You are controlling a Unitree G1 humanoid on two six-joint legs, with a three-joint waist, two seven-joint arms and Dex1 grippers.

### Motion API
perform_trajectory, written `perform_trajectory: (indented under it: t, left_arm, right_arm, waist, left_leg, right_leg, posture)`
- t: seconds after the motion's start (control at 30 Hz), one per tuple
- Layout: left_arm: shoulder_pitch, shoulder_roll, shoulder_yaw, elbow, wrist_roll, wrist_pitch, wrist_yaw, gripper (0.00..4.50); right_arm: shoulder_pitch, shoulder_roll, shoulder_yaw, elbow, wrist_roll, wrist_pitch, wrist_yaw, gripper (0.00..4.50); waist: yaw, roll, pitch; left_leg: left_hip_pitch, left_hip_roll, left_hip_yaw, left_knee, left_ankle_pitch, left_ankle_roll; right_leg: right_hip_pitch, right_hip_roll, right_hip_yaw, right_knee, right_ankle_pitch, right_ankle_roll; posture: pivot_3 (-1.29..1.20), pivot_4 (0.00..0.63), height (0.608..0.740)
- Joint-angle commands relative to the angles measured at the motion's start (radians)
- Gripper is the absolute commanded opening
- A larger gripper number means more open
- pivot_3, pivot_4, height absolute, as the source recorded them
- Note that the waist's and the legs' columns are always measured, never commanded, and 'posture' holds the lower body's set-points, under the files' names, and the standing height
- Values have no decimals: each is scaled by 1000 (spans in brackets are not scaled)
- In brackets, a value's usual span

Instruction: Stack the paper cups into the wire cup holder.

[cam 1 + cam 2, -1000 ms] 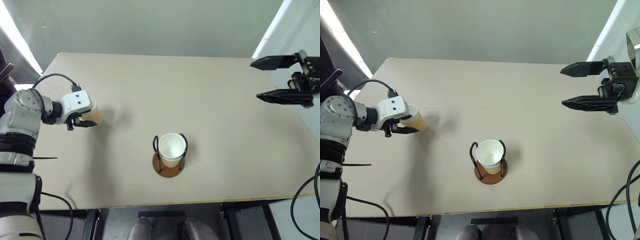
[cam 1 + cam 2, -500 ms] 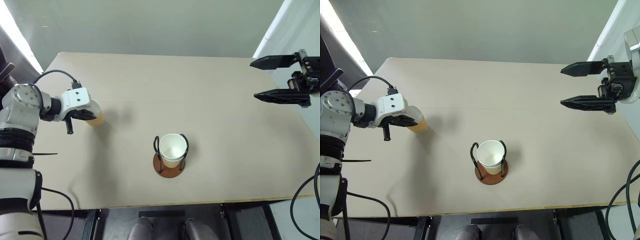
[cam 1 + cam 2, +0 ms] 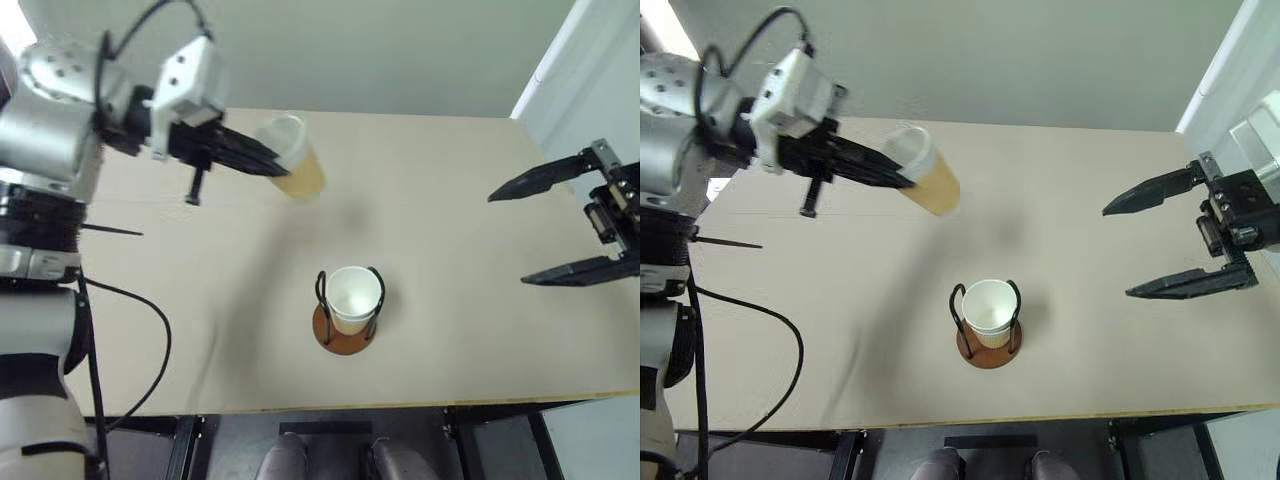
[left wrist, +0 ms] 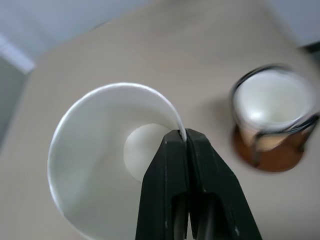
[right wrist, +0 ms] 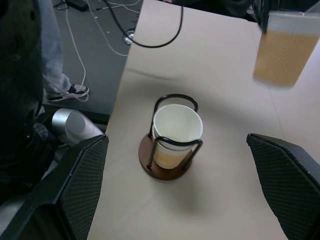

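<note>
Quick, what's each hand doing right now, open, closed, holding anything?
Left hand: closed, pinching the rim of a paper cup, held above the table.
Right hand: open wide, holding nothing.

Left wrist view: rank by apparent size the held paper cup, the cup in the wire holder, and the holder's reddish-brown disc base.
1. Held white-lined paper cup, largest, though nearest the camera.
2. Cup in the black wire holder.
3. Reddish-brown disc base, mostly hidden beneath that cup, so its rank is unsure.
</note>
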Motion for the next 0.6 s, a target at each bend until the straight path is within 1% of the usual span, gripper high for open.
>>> perform_trajectory:
  t: [0.03, 0.1, 0.2, 0.37, 0.5, 0.6]
  left_arm:
    - [-71, 44, -113, -75, -148, -29, -39, 39]
    - [-108, 28, -162, -58, -164, -57, -39, 39]
    - [-145, 18, -217, -70, -227, -74, -39, 39]
    - [-149, 57, -319, -196, -318, -90, -39, 39]
    - [-152, 80, -404, -251, -315, -132, -39, 39]
    - [-159, 71, -441, -236, -291, -166, -39, 39]
  right_arm:
    - [-5, -10, -47, -10, -5, 6, -3, 4500]
    - [-8, -12, -46, -11, -10, 9, -4, 4500]
    - [0, -14, -48, -18, -17, 10, -6, 4500]
    - [14, -16, -62, -35, -17, 17, -12, 4500]
    - [24, -15, -68, -46, -20, 18, -23, 4500]
    - [31, -15, -75, -55, -18, 19, -31, 4500]
  waist:
    - [-3, 0, 0]
    - [-4, 0, 0]
    - [-5, 0, 0]
    - [-6, 0, 0]
    - [-6, 0, 0]
    - [-6, 0, 0]
  left_leg:
    - [1, 0, 0, 0, 0, 0]
    - [2, -1, 1, 0, -1, 1]
    - [2, -1, 4, 0, -1, 2]
    - [2, -4, 9, 0, -3, 5]
    - [3, -5, 12, 1, -4, 7]
    - [3, -6, 13, 1, -4, 8]
  right_leg:
    - [0, 0, 1, 0, 0, 0]
    - [1, 0, 3, 0, -1, 1]
    - [1, 1, 8, 0, -2, 3]
    - [0, 0, 16, -1, -3, 8]
    - [0, -2, 18, -1, -4, 10]
    - [0, -3, 18, 0, -4, 10]
  posture:
    - [0, 150, 740]
    - [0, 150, 740]
    - [0, 150, 740]
    - [0, 150, 740]
    - [0, 150, 740]
    - [0, 150, 740]
